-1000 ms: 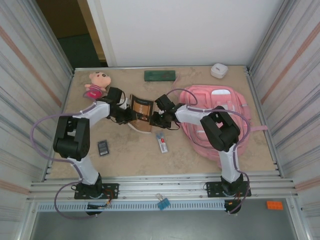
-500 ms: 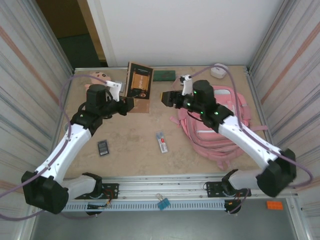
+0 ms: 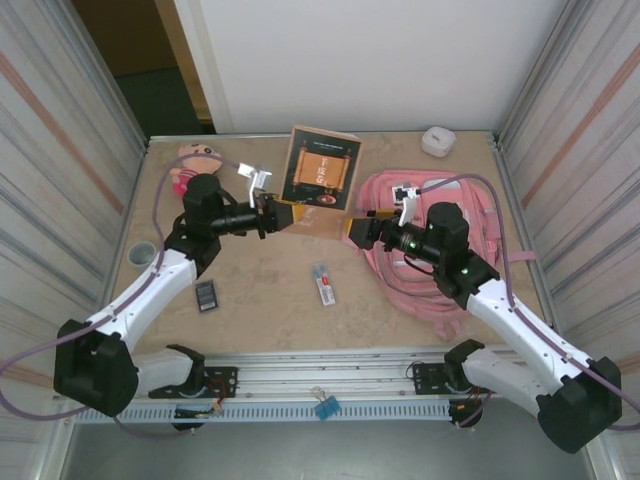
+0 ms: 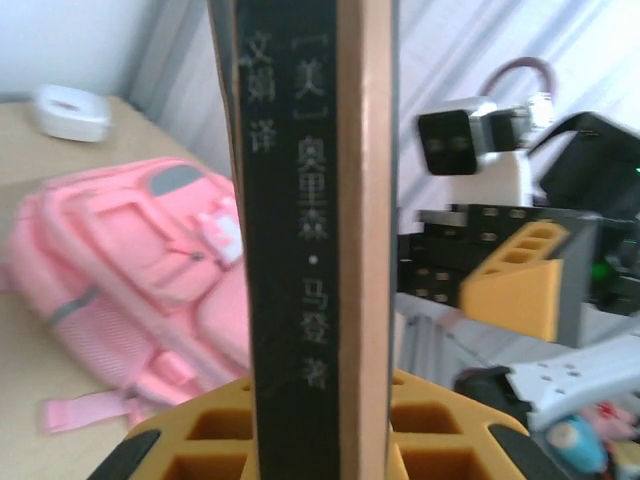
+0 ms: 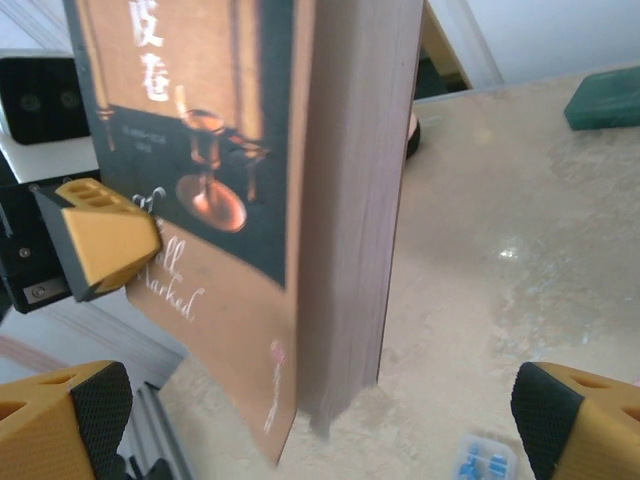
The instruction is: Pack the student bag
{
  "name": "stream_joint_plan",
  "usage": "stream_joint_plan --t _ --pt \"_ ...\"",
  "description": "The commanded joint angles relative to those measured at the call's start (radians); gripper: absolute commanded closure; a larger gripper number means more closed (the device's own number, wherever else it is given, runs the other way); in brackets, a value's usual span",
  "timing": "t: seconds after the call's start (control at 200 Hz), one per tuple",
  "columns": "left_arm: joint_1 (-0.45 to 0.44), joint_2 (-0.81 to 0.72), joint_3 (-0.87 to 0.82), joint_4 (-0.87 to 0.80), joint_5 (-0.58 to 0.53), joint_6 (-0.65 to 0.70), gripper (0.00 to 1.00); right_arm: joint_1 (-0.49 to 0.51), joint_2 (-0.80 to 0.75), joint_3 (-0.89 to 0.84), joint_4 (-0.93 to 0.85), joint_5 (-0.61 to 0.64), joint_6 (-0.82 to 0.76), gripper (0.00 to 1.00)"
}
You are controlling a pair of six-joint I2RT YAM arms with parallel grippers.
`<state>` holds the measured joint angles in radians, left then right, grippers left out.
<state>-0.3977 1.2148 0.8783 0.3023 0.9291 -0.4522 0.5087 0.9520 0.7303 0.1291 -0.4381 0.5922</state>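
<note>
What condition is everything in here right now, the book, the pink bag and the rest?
book: upright, lifted off the table, gripped at its spine side.
left end effector: shut on the book.
right end effector: open, near the book, not gripping.
student bag: lying flat on the table.

links: left arm (image 3: 140, 300) and right arm (image 3: 520, 325) showing white shells, black joints | cables (image 3: 470, 179): lilac, trailing along both | fingers (image 5: 60, 425): showing yellow honeycomb | lights (image 3: 463, 270): glowing green
</note>
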Motion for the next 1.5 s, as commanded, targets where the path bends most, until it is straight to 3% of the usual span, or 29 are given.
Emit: stream_joint_plan --t 0.0,0.09,0.296,0.551,0.802,1.062,1.188,1.288,1.368,1.493 --pt "-0.042 -0.003 0.025 0.173 0.105 -0.049 0.97 -0.031 -0.011 0.018 0.098 -0.137 0.04 0.01" --pt "-0.047 -0.001 0.014 0.212 0.114 -0.069 0.97 -0.054 0.008 0.006 0.172 -0.263 0.066 0.01" --pt "-0.09 0.024 0.002 0.351 0.122 -0.164 0.97 -0.067 0.067 -0.023 0.354 -0.381 0.171 0.01" --pt "-0.122 0.042 0.0 0.458 0.098 -0.211 0.97 -0.068 0.079 -0.019 0.383 -0.38 0.2 0.01" --pt "-0.121 0.005 0.028 0.32 0.064 -0.116 0.97 -0.14 -0.041 -0.116 0.321 -0.212 0.218 0.01" --pt "-0.123 0.055 0.014 0.464 0.067 -0.219 0.96 -0.065 -0.038 -0.087 0.343 -0.34 0.18 0.01" --pt "-0.127 0.062 0.019 0.428 0.063 -0.202 0.97 -0.047 0.003 -0.045 0.356 -0.37 0.178 0.01" --pt "-0.127 0.042 0.021 0.292 0.008 -0.112 0.97 -0.053 -0.001 -0.033 0.369 -0.373 0.178 0.0" --pt "-0.126 0.03 0.015 0.218 -0.047 -0.069 0.97 -0.055 -0.025 -0.054 0.419 -0.345 0.186 0.16" --pt "-0.127 0.041 0.007 0.21 -0.05 -0.061 0.96 -0.052 -0.044 -0.061 0.443 -0.295 0.191 0.29"
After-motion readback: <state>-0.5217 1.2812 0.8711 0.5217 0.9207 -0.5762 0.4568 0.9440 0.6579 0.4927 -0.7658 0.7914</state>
